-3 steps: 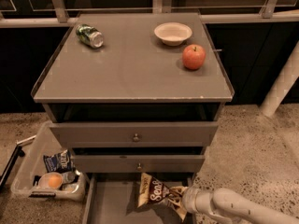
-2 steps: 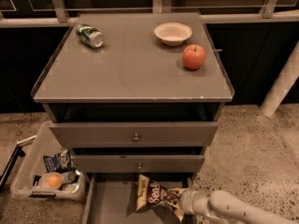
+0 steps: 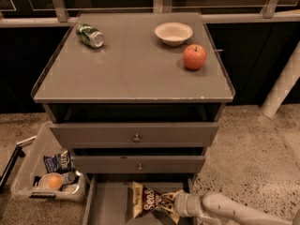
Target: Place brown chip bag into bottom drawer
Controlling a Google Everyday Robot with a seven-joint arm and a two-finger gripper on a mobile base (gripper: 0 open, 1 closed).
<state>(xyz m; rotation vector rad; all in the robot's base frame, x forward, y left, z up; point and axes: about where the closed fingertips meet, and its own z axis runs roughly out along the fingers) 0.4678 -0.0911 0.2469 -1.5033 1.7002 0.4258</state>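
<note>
The crinkly dark-brown chip bag with tan ends (image 3: 150, 201) has sunk lower over the wide grey bottom drawer tray (image 3: 110, 207), with the two-finger gripper (image 3: 178, 203) clamped on its right end, holding it ready for release inside.

Looks like a robot test lab or office floor, not a home. Speckled polished concrete floor (image 3: 253, 144), metal-framed glass railing (image 3: 58, 3), white pillar (image 3: 283, 83), grey drawer cabinet (image 3: 136, 137) as table, clear bin (image 3: 28, 177) of snacks. Gripper (image 3: 180, 204) low at frame bottom, over the bottom drawer (image 3: 110, 205).
</note>
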